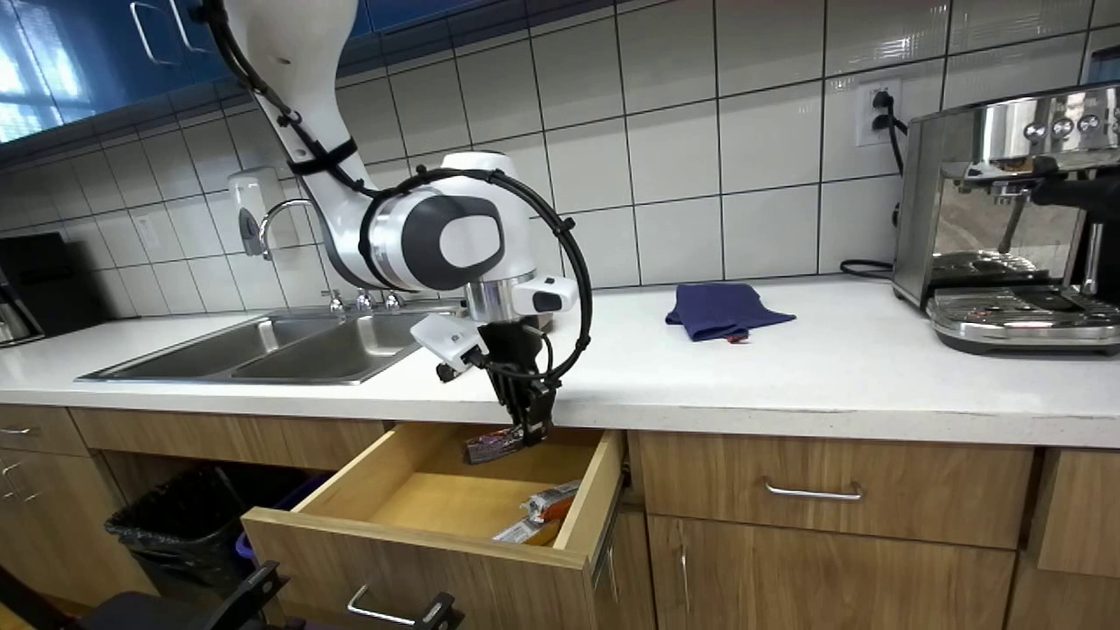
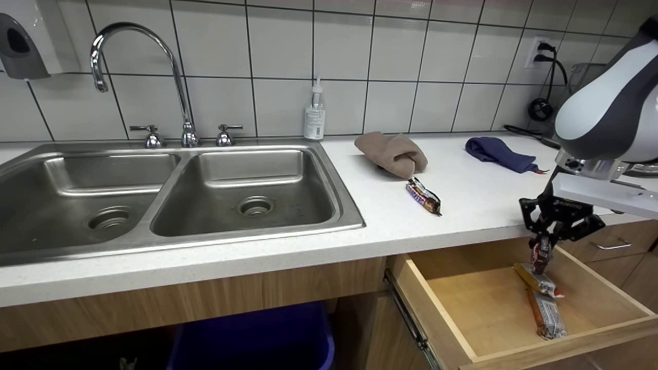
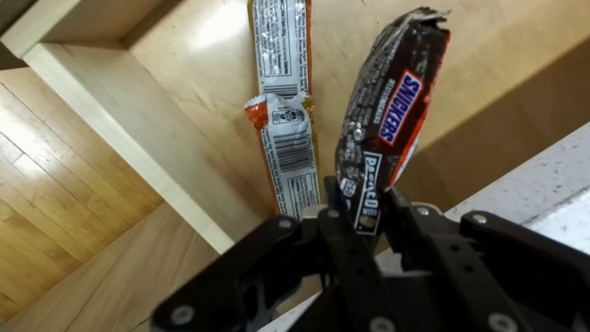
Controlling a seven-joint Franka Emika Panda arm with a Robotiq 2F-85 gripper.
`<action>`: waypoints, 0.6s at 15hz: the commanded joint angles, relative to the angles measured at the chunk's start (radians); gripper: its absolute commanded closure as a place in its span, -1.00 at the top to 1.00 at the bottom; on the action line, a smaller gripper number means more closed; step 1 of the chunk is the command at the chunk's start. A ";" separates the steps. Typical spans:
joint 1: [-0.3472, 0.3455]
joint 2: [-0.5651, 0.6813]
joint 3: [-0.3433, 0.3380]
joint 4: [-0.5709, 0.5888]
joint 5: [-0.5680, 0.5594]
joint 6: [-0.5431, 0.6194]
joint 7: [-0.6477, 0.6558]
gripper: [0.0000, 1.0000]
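Tiled wall (image 1: pixel 674 149) behind, drawer (image 1: pixel 455 503) open under the gripper (image 3: pixel 362 198), which has the Snickers (image 3: pixel 392 110) pinched by one end — I'd lower it gently, clear of the bars (image 3: pixel 290 157) below.

Between the black fingers (image 3: pixel 348 251), the Snickers bar (image 3: pixel 368 115) is dark brown with a red edge and a blue-purple logo framed in white and red. Below the fingers, the nearer wrapped bar (image 3: pixel 292 157) has a silver back, black barcode stripes and orange and gold edges; the farther wrapped bar (image 3: pixel 282 50) shows the same. The drawer (image 2: pixel 473 293) is pale yellow wood. Beside the fingers, the surface (image 3: pixel 521 189) is white, speckled grey; well apart, the cloth (image 1: pixel 726 309) is navy, the towel (image 2: pixel 393 153) brown.
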State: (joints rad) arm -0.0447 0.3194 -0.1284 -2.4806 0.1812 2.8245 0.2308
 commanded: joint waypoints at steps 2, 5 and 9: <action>0.006 0.031 -0.005 0.042 -0.012 -0.011 0.032 -0.88; 0.007 0.031 0.000 0.046 -0.007 -0.012 0.030 0.10; -0.003 0.001 0.019 0.021 0.010 -0.015 0.005 0.67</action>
State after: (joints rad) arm -0.0397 0.3477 -0.1275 -2.4519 0.1811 2.8199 0.2327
